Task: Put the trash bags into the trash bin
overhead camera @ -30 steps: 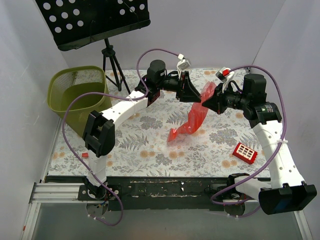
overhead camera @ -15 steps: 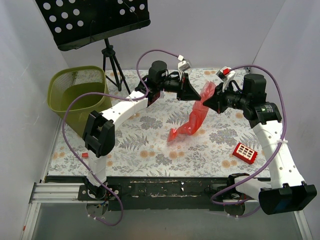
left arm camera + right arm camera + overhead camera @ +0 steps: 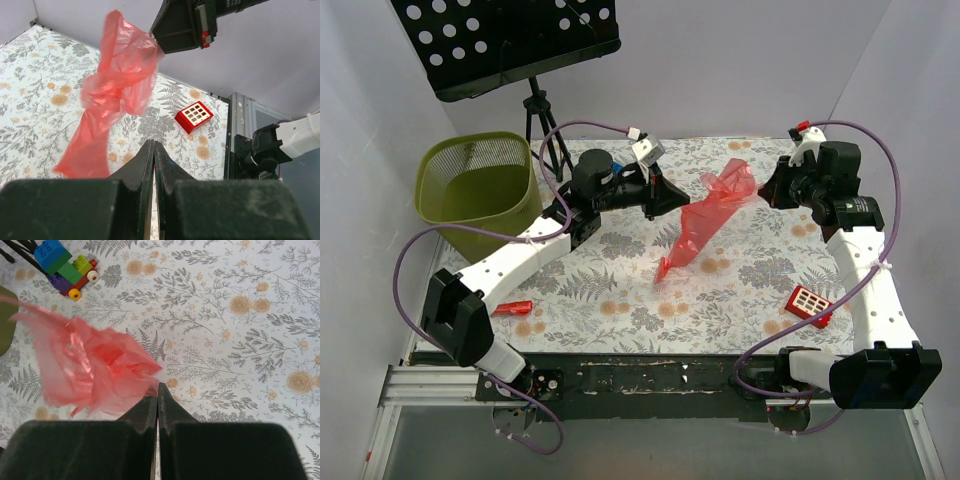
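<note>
Reference point: trash bin (image 3: 470,150), standing at the far left of the table (image 3: 620,290).

Trash bag (image 3: 705,220): outside the bin and well to its right, held up over the table. It is now drawn out into a long slanting strip, as it was a second ago.

Right pincer (image 3: 767,190): jaws closed on the bag's upper end, the end farthest from the bin. Its own camera shows red film spreading from the closed tips. It has moved further from the bin than before.

Left pincer (image 3: 682,200): jaws pressed together, where earlier they stood apart. It has drawn back towards the bin, its tip clear of the bag. In its own view no film shows between the tips, so it does not hold the bag.

The left arm's elbow has swung low and outward, uncovering a red stick (image 3: 510,307) in front of the bin.

Red block (image 3: 810,303): unmoved, far right of the bin.
</note>
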`<state>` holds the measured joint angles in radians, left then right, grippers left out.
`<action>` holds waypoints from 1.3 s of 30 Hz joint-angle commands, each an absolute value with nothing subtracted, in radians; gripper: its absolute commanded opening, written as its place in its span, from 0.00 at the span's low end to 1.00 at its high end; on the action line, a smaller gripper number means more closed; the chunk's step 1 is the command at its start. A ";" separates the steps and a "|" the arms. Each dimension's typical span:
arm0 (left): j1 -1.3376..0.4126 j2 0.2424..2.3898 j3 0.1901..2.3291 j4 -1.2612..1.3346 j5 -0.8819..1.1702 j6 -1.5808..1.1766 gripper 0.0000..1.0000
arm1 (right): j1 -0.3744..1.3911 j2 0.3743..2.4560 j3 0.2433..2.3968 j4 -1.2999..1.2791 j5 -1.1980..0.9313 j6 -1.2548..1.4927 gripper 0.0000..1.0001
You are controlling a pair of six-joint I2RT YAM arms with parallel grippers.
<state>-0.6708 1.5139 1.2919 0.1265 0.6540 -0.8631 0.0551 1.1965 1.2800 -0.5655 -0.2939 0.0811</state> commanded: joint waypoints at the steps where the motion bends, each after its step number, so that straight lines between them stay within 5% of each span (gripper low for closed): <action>1: -0.669 1.509 1.247 0.156 0.615 -0.830 0.00 | 0.052 1.193 1.299 -0.492 -0.414 0.100 0.01; 4: -0.673 1.517 1.268 0.155 0.626 -0.804 0.00 | 0.054 1.183 1.281 -0.486 -0.486 0.092 0.01; 7: -0.710 1.545 1.351 0.147 0.632 -0.753 0.33 | 0.055 1.163 1.259 -0.476 -0.495 0.095 0.01; 11: -0.756 1.623 1.449 0.156 0.557 -0.732 0.47 | 0.057 1.149 1.235 -0.457 -0.531 0.091 0.01; 23: -0.753 1.842 1.704 0.075 0.681 -0.434 0.52 | 0.084 1.109 1.215 -0.486 -0.684 -0.026 0.01; 39: -0.752 1.806 1.655 0.057 0.722 -0.140 0.54 | 0.124 1.117 1.246 -0.587 -0.716 -0.175 0.01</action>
